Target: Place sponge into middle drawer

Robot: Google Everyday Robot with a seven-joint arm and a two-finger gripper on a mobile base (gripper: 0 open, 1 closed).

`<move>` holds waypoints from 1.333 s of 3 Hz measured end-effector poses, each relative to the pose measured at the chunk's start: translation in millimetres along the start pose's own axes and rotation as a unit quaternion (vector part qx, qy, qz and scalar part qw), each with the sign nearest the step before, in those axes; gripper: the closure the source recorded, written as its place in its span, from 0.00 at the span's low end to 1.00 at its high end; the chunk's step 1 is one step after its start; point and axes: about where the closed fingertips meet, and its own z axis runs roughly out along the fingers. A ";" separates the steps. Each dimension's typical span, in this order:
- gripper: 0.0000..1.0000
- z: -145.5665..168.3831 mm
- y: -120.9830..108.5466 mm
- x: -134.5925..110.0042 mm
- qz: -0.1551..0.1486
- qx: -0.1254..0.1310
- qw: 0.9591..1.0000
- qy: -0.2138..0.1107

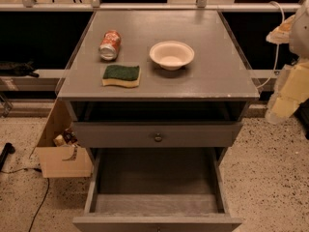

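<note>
The table [212, 76] is a grey cabinet with a flat, worn top, and three things sit on its left half and middle. Below its front edge is a dark open gap, and under that a drawer front [120, 135] with a small round knob [158, 137], standing slightly out from the frame. Beneath that the middle drawer [154, 175] is pulled far out toward the camera. Its grey floor and side walls are bare, and its front wall is cut by the bottom of the view.

A cardboard box [53, 161] stands on the speckled floor beside the table's front left corner, with small items inside.

The end effector [282, 103] hangs off the table's right edge, near the front right corner, pale and blurred against the dark background. It touches nothing on the top, and it is open.

A white bowl [171, 54] sits upright near the middle of the top, slightly toward the front edge. The sponge [121, 75] lies flat, green face up, close to the front edge and left of centre, near the bowl but apart from it. An orange can [110, 44] lies on its side behind the sponge, toward the left edge, apart from both.
</note>
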 end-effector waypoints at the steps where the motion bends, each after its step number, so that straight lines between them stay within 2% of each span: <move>1: 0.00 0.0 0.0 0.0 0.000 0.000 1.000 0.000; 2: 0.00 2.1 -2.5 -2.2 0.001 -0.003 1.000 -0.015; 3: 0.00 21.1 -17.1 -26.6 -0.001 -0.020 0.998 -0.062; 4: 0.00 47.3 -30.1 -75.8 -0.016 -0.044 0.993 -0.111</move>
